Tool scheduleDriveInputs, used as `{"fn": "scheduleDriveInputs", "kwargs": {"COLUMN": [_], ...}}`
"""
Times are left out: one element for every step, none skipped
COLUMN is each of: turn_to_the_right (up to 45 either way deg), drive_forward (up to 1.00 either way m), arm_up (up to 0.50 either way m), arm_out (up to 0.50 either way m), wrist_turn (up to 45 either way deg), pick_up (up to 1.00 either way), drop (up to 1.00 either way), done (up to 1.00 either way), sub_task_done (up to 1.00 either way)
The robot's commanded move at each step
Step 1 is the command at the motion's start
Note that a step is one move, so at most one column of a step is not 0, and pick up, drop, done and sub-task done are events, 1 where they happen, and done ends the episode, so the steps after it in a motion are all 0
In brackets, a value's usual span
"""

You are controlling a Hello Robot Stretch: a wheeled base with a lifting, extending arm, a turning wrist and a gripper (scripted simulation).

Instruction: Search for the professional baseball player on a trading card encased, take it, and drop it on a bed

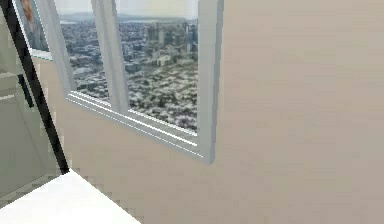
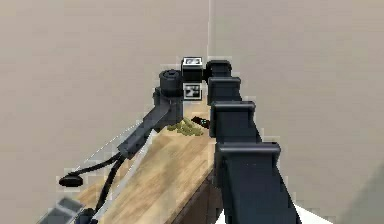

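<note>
My arm (image 2: 240,150) rises as a dark square bar from the bottom of the arm side view, over a wooden top (image 2: 160,170). Two white marked squares (image 2: 193,78) stand at its far end. The gripper (image 2: 88,190) reaches down and to the left from there, its thin fingers (image 2: 73,181) ending near the wooden top's left edge. A grey thing (image 2: 62,212) lies by the fingertips, so I cannot tell whether the gripper holds anything. A small olive-green blob (image 2: 185,127) sits on the wood beside the arm; its shape is too small to name.
In the forward view a beige wall (image 1: 300,120) stands close ahead, with a large white-framed window (image 1: 140,70) onto a city. A dark door frame (image 1: 40,100) is at the left, with pale floor (image 1: 70,205) below. Plain wall (image 2: 80,50) backs the wooden top.
</note>
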Motion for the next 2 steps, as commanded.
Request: {"fn": "scheduleDriveInputs", "kwargs": {"turn_to_the_right": [0.0,-45.0], "drive_forward": [0.0,0.0], "arm_up": [0.0,0.0], "arm_out": [-0.22,0.0], "wrist_turn": [0.0,0.0], "pick_up": [0.0,0.0], "drop": [0.0,0.0], "done": [0.0,0.0], "sub_task_done": [0.0,0.0]}}
